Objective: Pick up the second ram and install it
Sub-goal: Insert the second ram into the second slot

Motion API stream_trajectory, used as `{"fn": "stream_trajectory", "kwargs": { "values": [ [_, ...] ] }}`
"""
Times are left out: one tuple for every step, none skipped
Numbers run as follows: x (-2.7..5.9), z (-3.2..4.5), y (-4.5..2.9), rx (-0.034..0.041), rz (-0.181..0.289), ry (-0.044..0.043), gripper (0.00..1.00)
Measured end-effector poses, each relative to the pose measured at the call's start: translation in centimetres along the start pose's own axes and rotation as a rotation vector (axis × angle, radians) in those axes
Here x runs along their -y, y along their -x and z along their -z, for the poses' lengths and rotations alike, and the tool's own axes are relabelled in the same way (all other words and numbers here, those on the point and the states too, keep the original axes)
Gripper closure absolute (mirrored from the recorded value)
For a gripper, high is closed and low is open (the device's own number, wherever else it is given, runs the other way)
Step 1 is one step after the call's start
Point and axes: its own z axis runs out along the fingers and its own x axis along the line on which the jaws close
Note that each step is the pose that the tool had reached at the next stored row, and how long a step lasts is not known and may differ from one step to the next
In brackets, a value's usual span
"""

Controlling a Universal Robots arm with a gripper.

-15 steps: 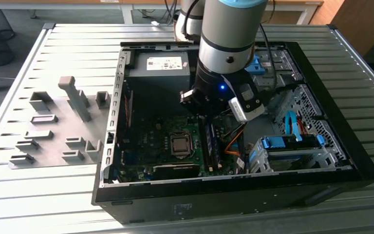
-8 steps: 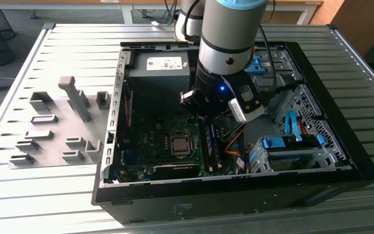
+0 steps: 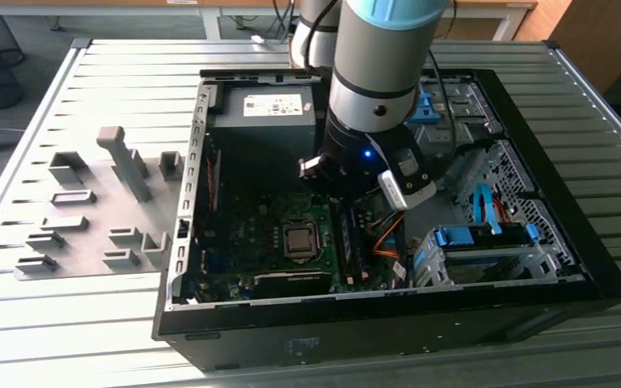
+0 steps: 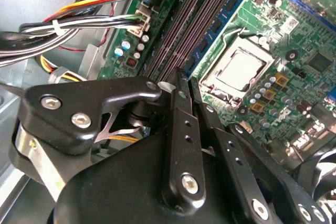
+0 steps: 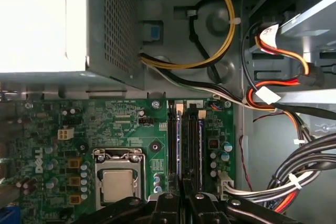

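The computer case [image 3: 569,242] lies open on the counter [image 3: 127,56]; the fixture blocks [image 3: 95,210] sit beside it, toward the exterior view's left edge.

A green printed motherboard [image 5: 121,129] carries a silver square processor cover [image 5: 117,185]; yellow, red and black cables [image 5: 273,98] run beside it, above a black metal end effector [image 4: 184,85].

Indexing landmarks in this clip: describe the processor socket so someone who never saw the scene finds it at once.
In the open black computer case lies a green motherboard. Near its middle, beside the long dark memory slots by the gripper, sits the processor socket: the only shiny silver square plate, framed by a metal bracket.
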Motion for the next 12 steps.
{"fn": "stream_trajectory", "kwargs": {
  "values": [
    [0.05,-0.11,0.0,-0.0002,0.006,-0.0002,0.86],
    [0.09,-0.19,0.0,-0.0002,0.01,-0.0002,0.86],
    [0.12,-0.23,0.0,-0.0002,0.011,-0.0001,0.86],
    [0.12,-0.32,-0.01,-0.0002,0.011,0.0,0.86],
    [0.13,-0.49,-0.02,-0.0002,0.01,0.0,0.86],
    [0.13,-0.6,-0.02,-0.0002,0.01,-0.0001,0.86],
    [0.16,-0.67,-0.03,-0.0003,0.01,-0.0001,0.86],
    [0.19,-0.74,-0.03,-0.0003,0.01,-0.0002,0.86],
    [0.22,-0.81,-0.04,-0.0002,0.01,-0.0002,0.86],
    [0.28,-0.84,-0.03,-0.0002,0.01,-0.0002,0.86],
    [0.36,-0.86,-0.02,-0.0002,0.009,-0.0001,0.86],
    [0.44,-0.89,-0.02,-0.0002,0.008,-0.0001,0.86]
  ]
}}
